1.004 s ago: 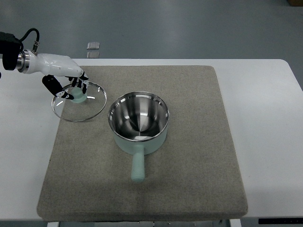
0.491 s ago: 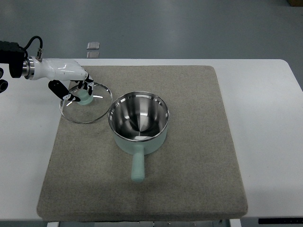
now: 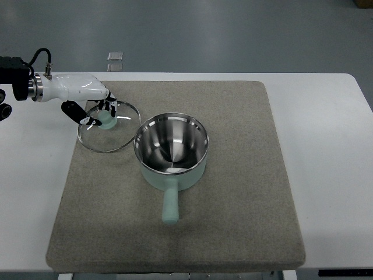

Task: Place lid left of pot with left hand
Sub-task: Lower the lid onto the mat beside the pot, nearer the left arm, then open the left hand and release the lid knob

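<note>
- I have the left hand [image 3: 96,111] pinching the pale green knob of the lid [image 3: 109,126], fingers curled round it, so I judge this to be the placing step.
- The lid sits over the grey mat [image 3: 233,233], just left of the pot [image 3: 171,150]; its right rim looks to touch or overlap the pot's rim, though I cannot tell which.
- Next I would want it flat on the mat and apart from the pot, then spread the fingers.
- The lid is clear glass in a thin metal ring; the surface [image 3: 326,146] is white.
- My right hand is out of view.
</note>
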Motion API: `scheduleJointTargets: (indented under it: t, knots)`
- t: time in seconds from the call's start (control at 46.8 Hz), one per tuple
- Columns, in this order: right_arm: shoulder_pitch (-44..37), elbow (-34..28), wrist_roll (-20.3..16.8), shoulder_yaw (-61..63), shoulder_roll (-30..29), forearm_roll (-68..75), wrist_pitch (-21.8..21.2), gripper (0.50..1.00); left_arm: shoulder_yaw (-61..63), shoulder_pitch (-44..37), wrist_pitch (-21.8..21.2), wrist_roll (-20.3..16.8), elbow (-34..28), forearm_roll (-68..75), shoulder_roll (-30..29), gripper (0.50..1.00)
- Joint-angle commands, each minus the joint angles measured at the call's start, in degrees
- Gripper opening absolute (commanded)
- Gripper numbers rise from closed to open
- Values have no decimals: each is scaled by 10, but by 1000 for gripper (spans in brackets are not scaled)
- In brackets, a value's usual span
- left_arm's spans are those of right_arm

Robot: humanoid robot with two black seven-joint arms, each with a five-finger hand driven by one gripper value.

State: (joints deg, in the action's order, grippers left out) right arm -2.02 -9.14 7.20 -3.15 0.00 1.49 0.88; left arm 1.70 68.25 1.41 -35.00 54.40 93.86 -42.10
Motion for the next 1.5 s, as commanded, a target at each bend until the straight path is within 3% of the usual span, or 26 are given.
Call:
scheduleJointTargets:
  t: [0.0,0.15,0.299,0.427,0.449,0.491,0.513,1.154,1.474]
  knots:
    - [0,0,0,1,0,0,0,924,1,-3,0,0,0,0,0,570]
    - [0,0,0,1,0,0,0,924,1,-4,3,0,0,1,0,583]
    - [0,0,0,1,0,0,0,924,1,-9,2,0,-2,1,0,658]
    - [0,0,0,0,0,0,0,924,1,-9,2,0,-2,1,-1,664]
    - [0,0,0,1,0,0,0,924,1,-9,1,0,-2,1,-1,690]
    - [0,0,0,1,0,0,0,924,-6,-9,-2,0,-2,-2,-1,956]
    - [0,0,0,0,0,0,0,924,-6,-9,-2,0,-1,-3,-1,996]
    - [0,0,0,0,0,0,0,924,-45,-7,-1,0,-2,-68,-8,996]
    - [0,0,0,0,0,0,0,924,-52,-3,-2,0,-77,-196,13,994]
